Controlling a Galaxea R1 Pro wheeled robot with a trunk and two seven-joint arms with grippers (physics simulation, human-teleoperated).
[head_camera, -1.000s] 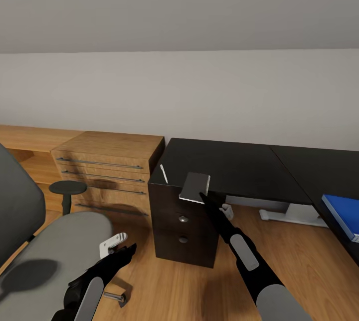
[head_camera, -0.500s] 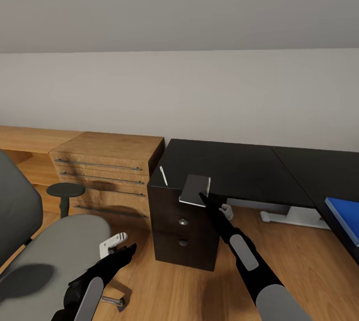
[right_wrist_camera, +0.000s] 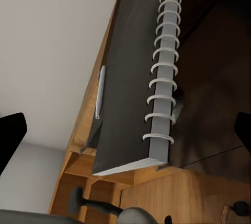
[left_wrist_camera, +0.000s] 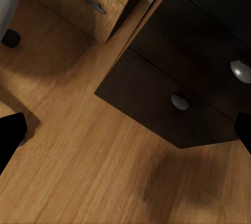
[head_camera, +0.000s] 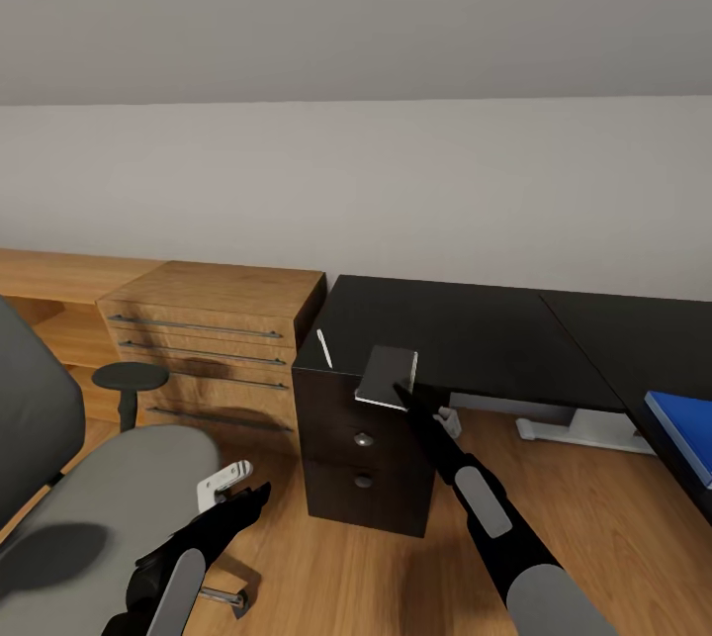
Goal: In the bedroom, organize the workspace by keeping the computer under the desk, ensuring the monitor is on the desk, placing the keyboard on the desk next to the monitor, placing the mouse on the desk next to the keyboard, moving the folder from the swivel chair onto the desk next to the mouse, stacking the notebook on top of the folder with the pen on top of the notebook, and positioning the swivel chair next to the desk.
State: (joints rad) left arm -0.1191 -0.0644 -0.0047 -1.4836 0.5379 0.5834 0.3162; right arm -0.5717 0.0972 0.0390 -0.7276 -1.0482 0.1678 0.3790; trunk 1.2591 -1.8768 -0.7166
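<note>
Left gripper (head_camera: pixel 259 492) low beside swivel chair (head_camera: pixel 109 478), jaws apart, empty. Pen (head_camera: pixel 324 347) on desk (head_camera: pixel 475 329) corner. Right gripper (head_camera: pixel 400 386) outstretched at notebook (head_camera: pixel 388 374) overhanging desk edge (grip uncertain; fingertips wide apart in wrist view). Step judged: fetching notebook; next, carrying it onto folder (head_camera: pixel 682 428), far right.

My right gripper (head_camera: pixel 400 387) is black. The notebook (head_camera: pixel 387 375) is grey with white spiral rings. Beside it, the pen (head_camera: pixel 324 346) is white on the black desk (head_camera: pixel 465 329). The folder (head_camera: pixel 684 428) is blue.
</note>
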